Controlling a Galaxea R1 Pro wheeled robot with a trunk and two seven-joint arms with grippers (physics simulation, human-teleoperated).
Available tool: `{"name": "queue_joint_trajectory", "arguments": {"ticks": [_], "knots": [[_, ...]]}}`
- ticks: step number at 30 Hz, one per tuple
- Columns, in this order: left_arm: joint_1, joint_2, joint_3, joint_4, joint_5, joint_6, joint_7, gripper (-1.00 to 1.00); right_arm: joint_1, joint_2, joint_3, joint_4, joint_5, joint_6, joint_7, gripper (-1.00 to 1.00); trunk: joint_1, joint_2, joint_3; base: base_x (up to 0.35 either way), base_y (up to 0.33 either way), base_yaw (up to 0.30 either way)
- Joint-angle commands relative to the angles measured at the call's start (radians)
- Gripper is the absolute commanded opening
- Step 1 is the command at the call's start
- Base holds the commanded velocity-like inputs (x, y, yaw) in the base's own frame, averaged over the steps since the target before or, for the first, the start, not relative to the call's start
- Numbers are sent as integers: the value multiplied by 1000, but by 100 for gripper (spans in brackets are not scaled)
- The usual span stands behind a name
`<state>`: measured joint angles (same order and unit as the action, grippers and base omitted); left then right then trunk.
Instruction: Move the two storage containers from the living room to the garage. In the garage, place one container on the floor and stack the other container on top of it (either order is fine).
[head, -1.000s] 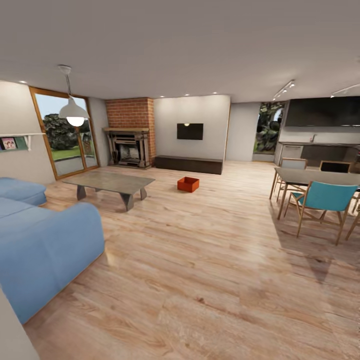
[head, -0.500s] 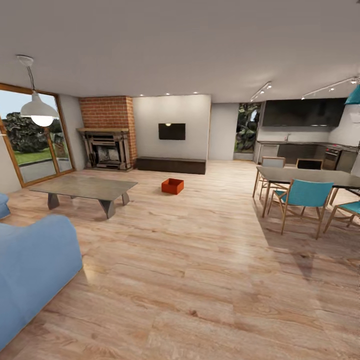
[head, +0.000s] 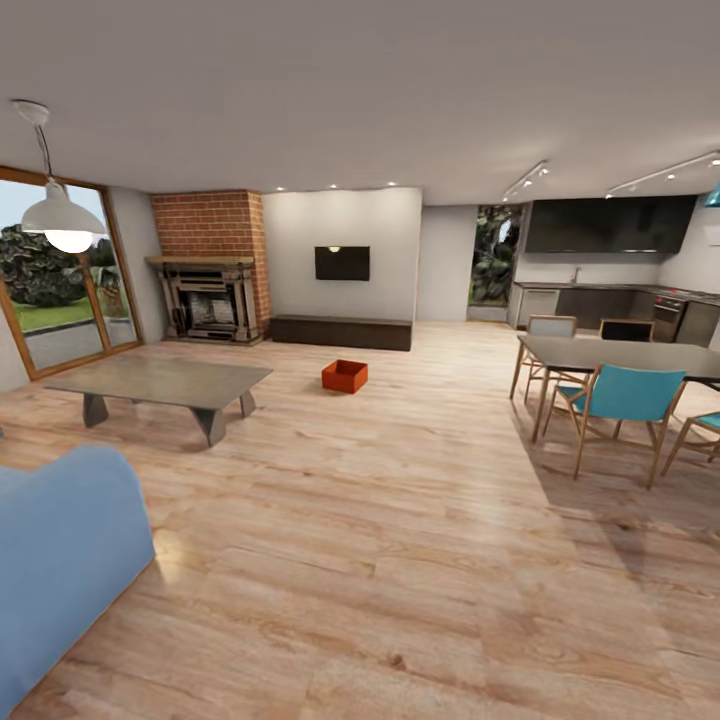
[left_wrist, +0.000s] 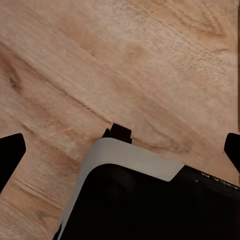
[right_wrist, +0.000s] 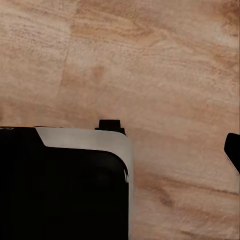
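Across the living room, the view has swung right and edged nearer.
One storage container (head: 344, 376) sits on the plank floor (head: 400, 560) before the dark cabinet (head: 342, 332), far from both grippers; left gripper (left_wrist: 120, 150) looks spread wide and empty, right gripper unclear.

This is a home, an open living room joined to a dining area and kitchen. A pale wood-plank floor (head: 400, 560) runs through it, with a brick fireplace (head: 208, 262), a wall TV (head: 342, 263) over a long low cabinet (head: 340, 332), a blue sofa (head: 60, 560), a coffee table (head: 160, 382), a dining table (head: 620, 353) with teal chairs (head: 625, 400), and dark kitchen cabinets (head: 610, 224).
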<state>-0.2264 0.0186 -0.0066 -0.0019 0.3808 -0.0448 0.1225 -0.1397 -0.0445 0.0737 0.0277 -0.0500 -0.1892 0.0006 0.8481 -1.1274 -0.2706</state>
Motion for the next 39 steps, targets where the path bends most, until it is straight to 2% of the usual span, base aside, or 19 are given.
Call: {"name": "queue_joint_trajectory", "arguments": {"ticks": [1, 39], "knots": [[-1, 0, -1, 0, 5, -3, 2, 100, -1, 0, 8, 3, -5, -6, -1, 100, 1, -1, -1, 322, 5, 0], [-1, 1, -1, 0, 5, -3, 2, 100, -1, 0, 8, 3, -7, -6, -2, 100, 1, -1, -1, 322, 0, 0]]}}
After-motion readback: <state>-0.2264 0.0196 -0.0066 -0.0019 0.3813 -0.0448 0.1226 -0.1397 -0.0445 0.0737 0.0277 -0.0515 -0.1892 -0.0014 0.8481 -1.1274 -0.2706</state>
